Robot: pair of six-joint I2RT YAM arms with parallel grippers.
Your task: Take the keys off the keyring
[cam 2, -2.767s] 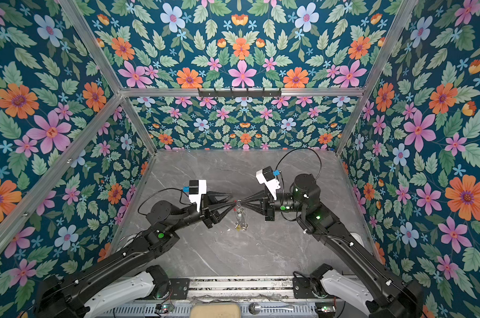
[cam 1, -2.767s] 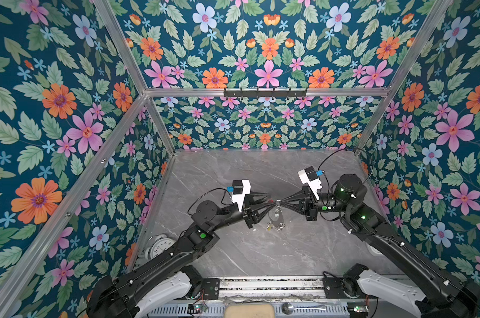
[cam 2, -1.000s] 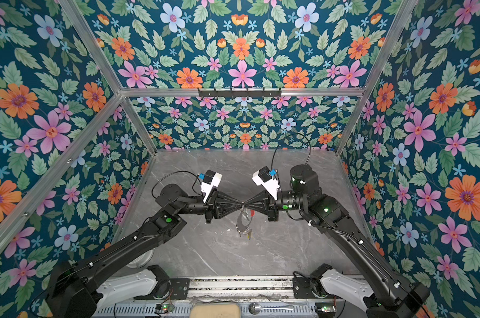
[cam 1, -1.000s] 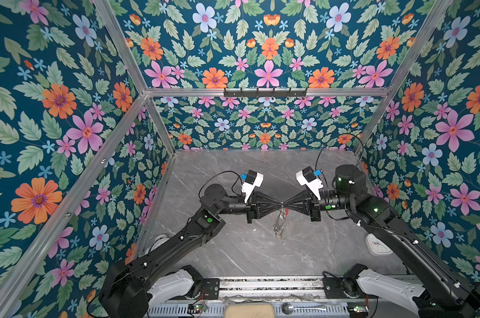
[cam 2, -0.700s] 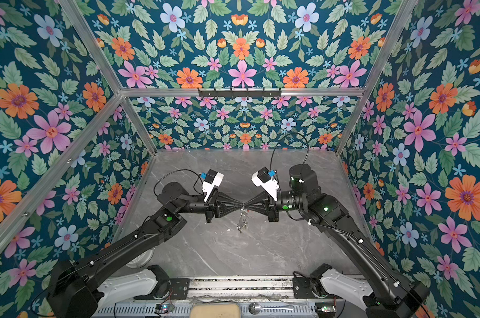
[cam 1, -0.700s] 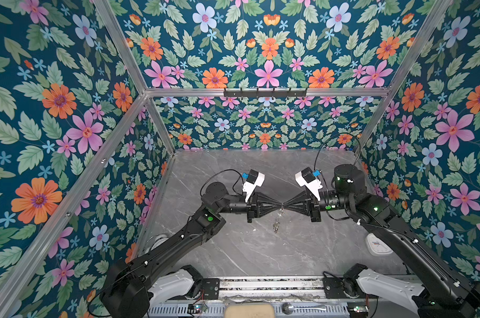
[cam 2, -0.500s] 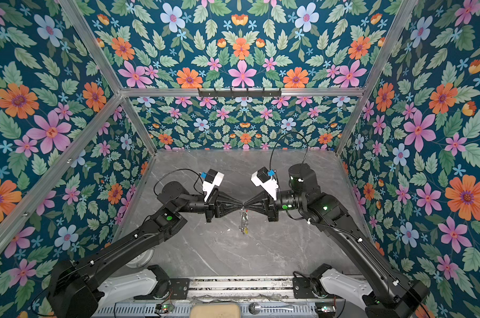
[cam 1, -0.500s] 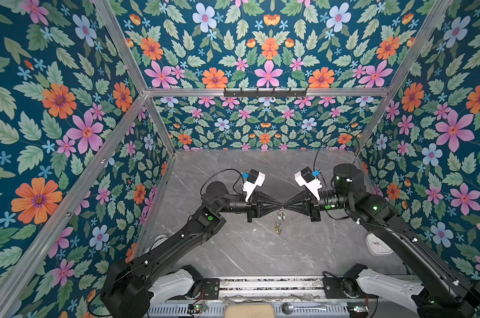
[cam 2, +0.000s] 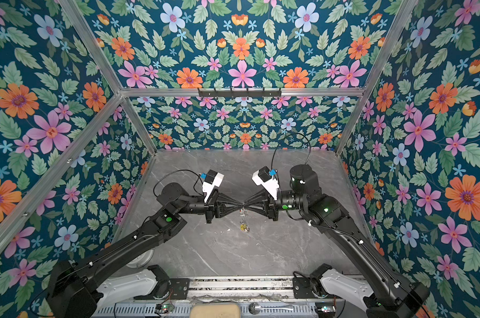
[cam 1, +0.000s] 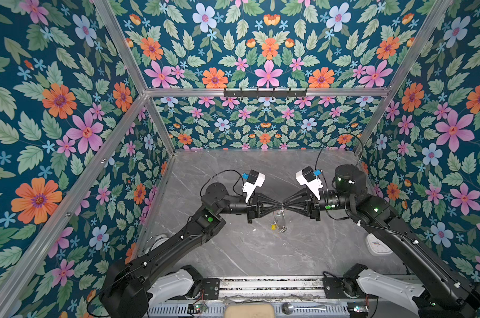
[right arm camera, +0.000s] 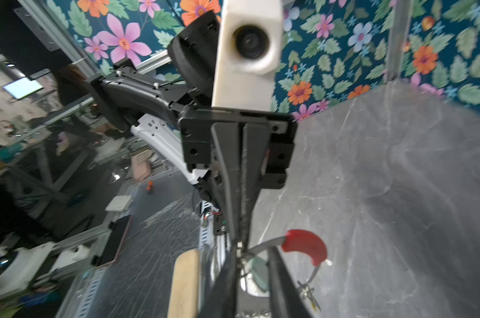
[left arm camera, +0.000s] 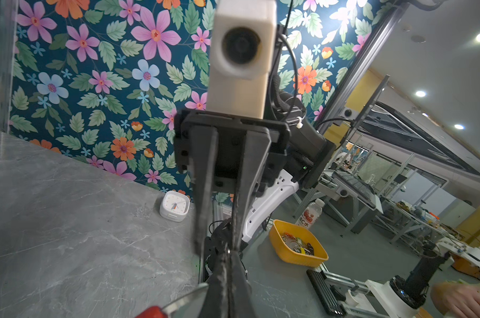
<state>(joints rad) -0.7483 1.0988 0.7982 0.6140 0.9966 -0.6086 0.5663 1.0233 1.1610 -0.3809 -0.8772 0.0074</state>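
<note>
1. Left gripper [cam 1: 279, 205]: lies level, directly left of the keyring [right arm camera: 304, 245]. Its jaws are pressed fully together on the hoop's thin grey wire, just beside the red section. The right wrist view shows this pinch most plainly.
2. Keyring: held up at its top by that pinch and hanging down from it. In both top views it appears nearly edge-on, as a thin loop.
3. Keys [cam 1: 282, 228]: bunched at the lowest part of the keyring and threaded on it, with a yellow tag [cam 1: 273, 226] on the left side of the bunch. They hang clear of the grey table [cam 1: 260, 256] below.
4. Right gripper [cam 1: 286, 204]: lies level, directly right of the keyring, tip to tip with the left gripper. Its fingers [right arm camera: 280, 286] stand partly apart, with the hoop's wire running between them. No grip on the wire is seen.
5. White clock [cam 1: 377, 245]: lies flat on the table, well to the right of the keyring.
</note>
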